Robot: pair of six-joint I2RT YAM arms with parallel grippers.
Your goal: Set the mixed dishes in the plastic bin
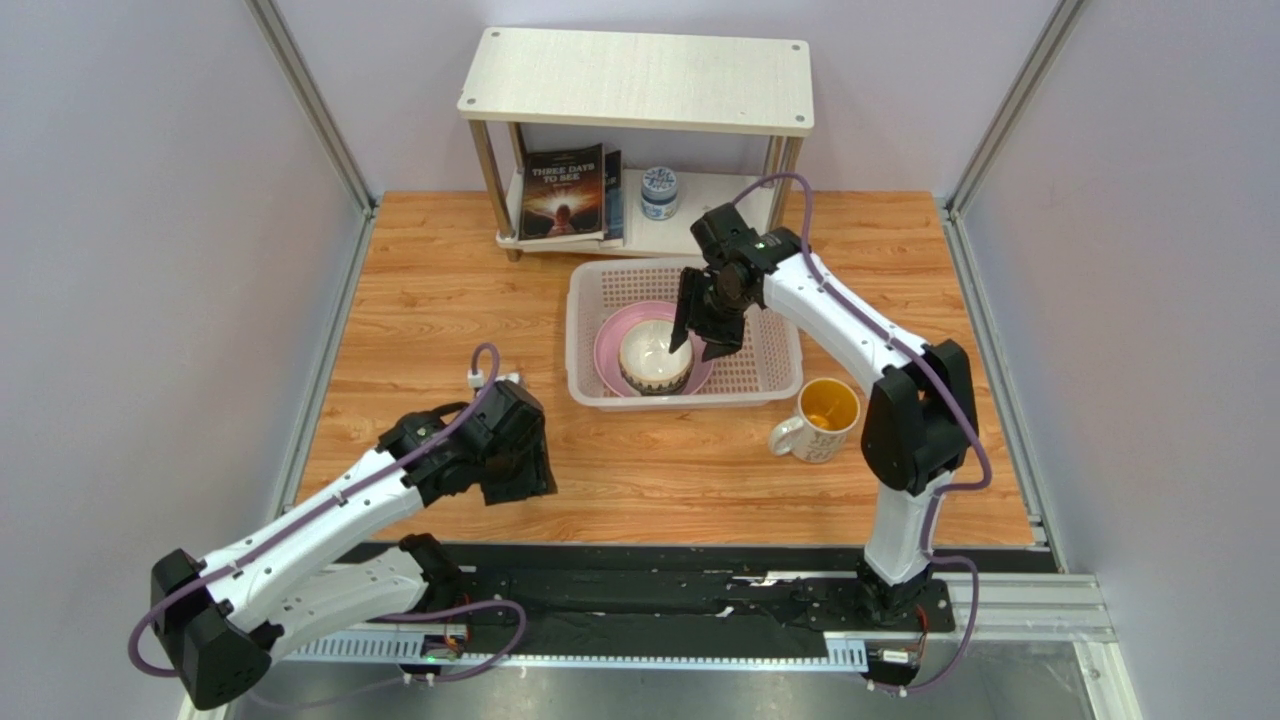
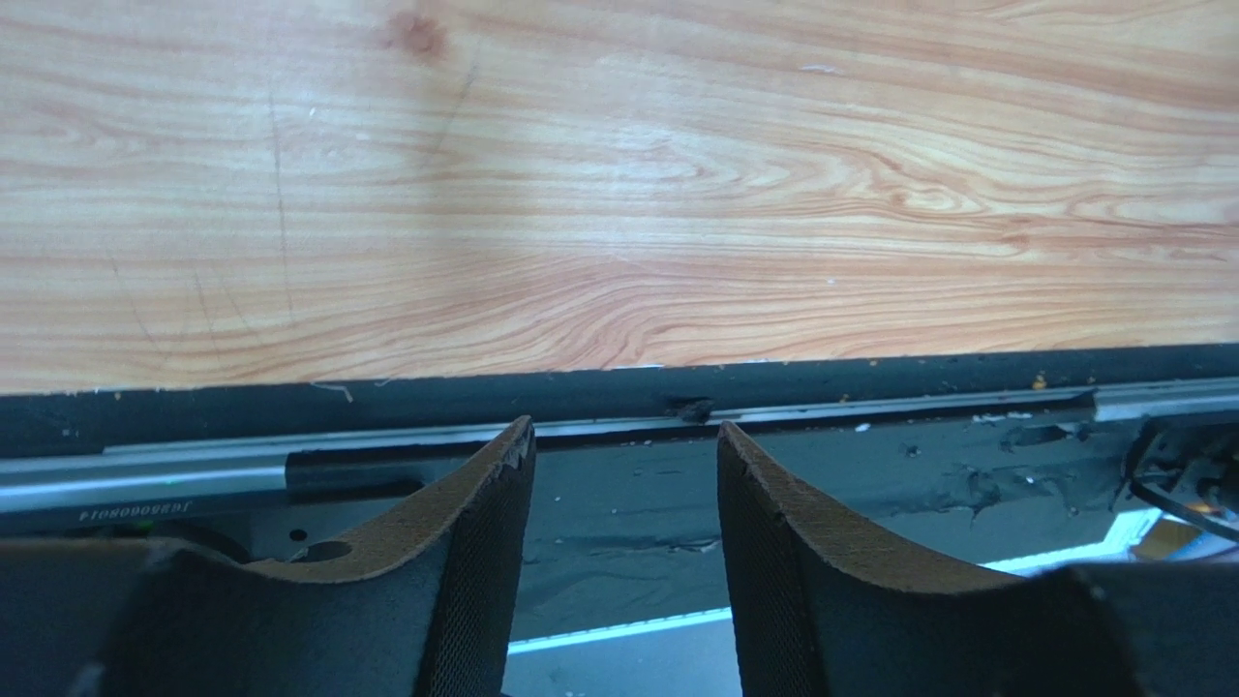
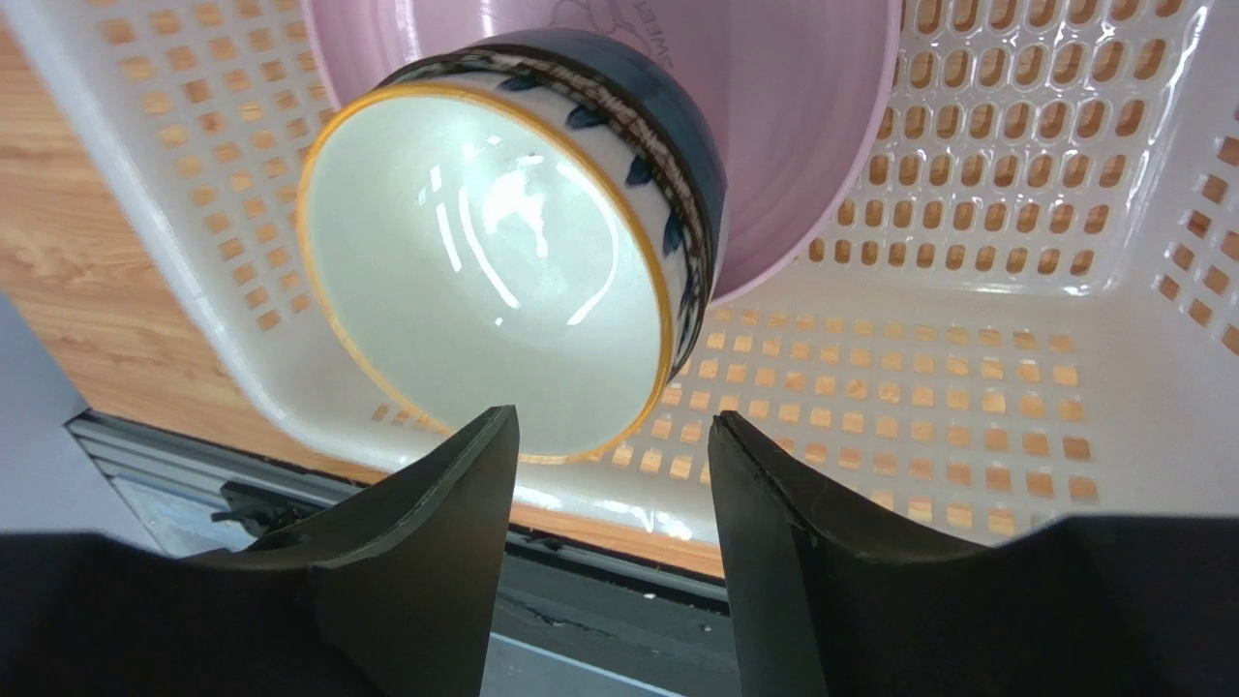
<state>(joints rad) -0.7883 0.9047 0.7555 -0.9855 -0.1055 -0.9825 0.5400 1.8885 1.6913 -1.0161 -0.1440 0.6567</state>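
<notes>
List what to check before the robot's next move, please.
1. Right tool free of the bowl: ok, jaws open, not gripping it.
2. Bowl sits on the plate inside the basket: ok.
3. Mug in the basket: not ok, it stands on the table beside it.
4. Mug upright for picking: ok.
5. Left tool empty: ok, open above the table's near edge.

The book [image 1: 564,192] cover reads "THREE DAYS TO SEE".

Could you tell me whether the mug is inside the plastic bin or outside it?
Outside: the mug stands upright on the table beside the plastic bin.
</notes>
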